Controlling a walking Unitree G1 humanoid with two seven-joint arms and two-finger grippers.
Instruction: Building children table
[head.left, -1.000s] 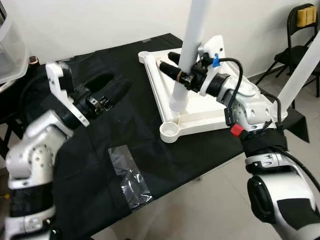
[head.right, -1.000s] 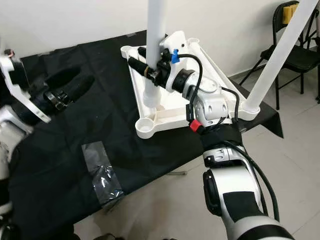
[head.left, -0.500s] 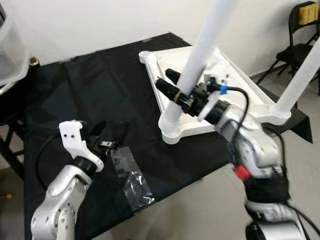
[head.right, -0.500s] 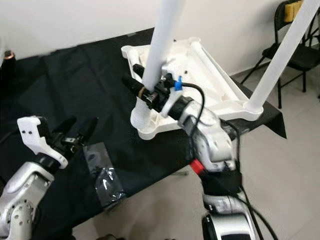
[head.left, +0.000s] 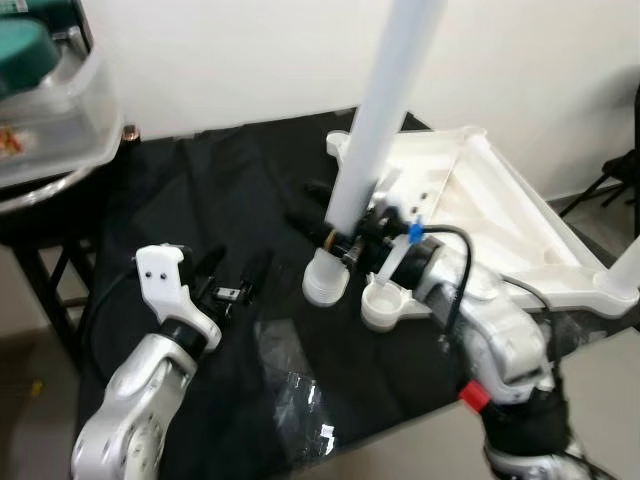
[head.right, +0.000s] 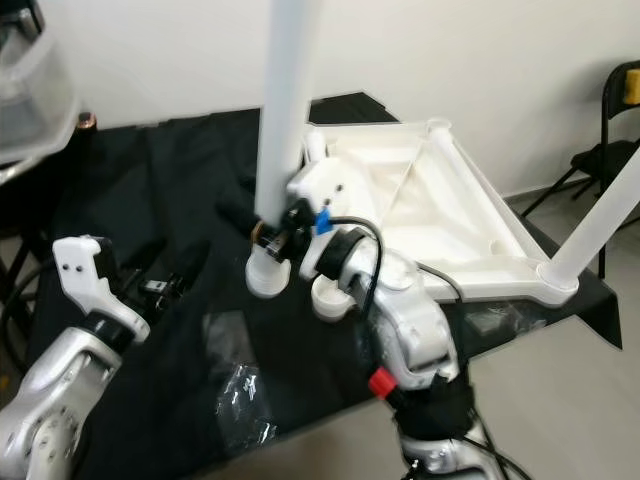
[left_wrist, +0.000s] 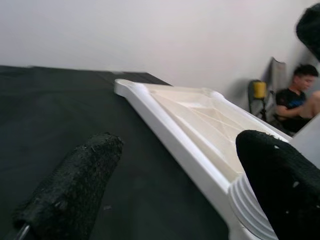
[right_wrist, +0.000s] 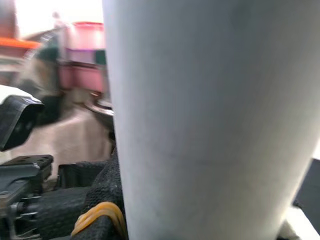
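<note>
The white table top (head.left: 480, 190) lies upside down on the black cloth. My right gripper (head.left: 345, 240) is shut on a white table leg (head.left: 380, 110) near its lower end, and holds it almost upright. The leg's ribbed end (head.left: 325, 285) is just left of the empty corner socket (head.left: 383, 305), held in the air well above the cloth. In the right wrist view the leg (right_wrist: 200, 125) is right against the fingers (right_wrist: 100, 200). A second leg (head.right: 600, 220) stands in the near right corner. My left gripper (head.left: 235, 285) is open and low over the cloth, left of the leg, holding nothing.
A clear plastic bin (head.left: 50, 110) stands at the upper left on a stand. A crumpled clear wrapper (head.left: 295, 385) lies on the cloth (head.left: 200, 200) near the front edge. A folding chair (head.right: 615, 130) is at the far right. A seated person (left_wrist: 300, 97) is in the background.
The camera has shifted. My right gripper still holds the leg almost upright, and its end has come off the corner socket to the socket's left. The left gripper has come down and stays open.
</note>
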